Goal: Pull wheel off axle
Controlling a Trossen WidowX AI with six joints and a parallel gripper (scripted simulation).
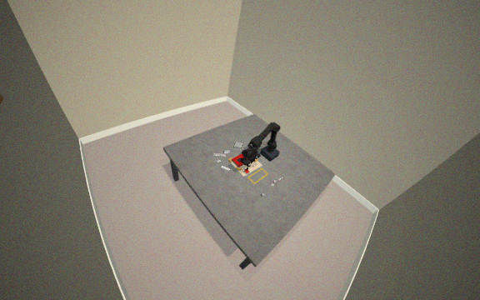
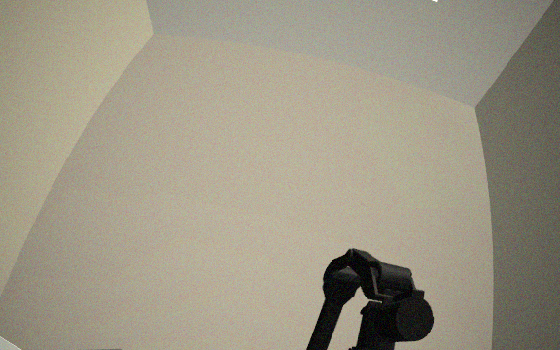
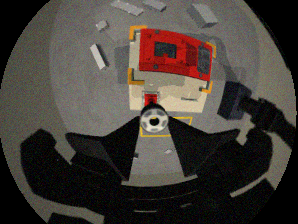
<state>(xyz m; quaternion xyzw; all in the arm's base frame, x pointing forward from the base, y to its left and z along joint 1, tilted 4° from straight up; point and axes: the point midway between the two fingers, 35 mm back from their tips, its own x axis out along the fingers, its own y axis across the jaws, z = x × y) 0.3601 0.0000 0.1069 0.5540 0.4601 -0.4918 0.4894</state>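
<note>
A: Where is the wheel (image 3: pixel 154 121)?

B: Clamped between the fingers of the gripper (image 3: pixel 154 129), seen end-on in the wrist view, over the near edge of the tan board (image 3: pixel 174 98). Whether it is free of the axle cannot be told.

A: What could go wrong?

B: Probably a tilted pull: the wheel could bind on the axle, slip in the grip, or drag the board. Released too high, it might roll out of the zone (image 1: pixel 258 176).

A: What lies around?

B: A red block (image 3: pixel 174 55) sits on the board; grey scraps (image 3: pixel 99 56) lie scattered on the table (image 1: pixel 298 167). In the top view the zone sits just beside the board, with small scraps near its far side, so the board's edge is the main obstacle to a low carry.
</note>
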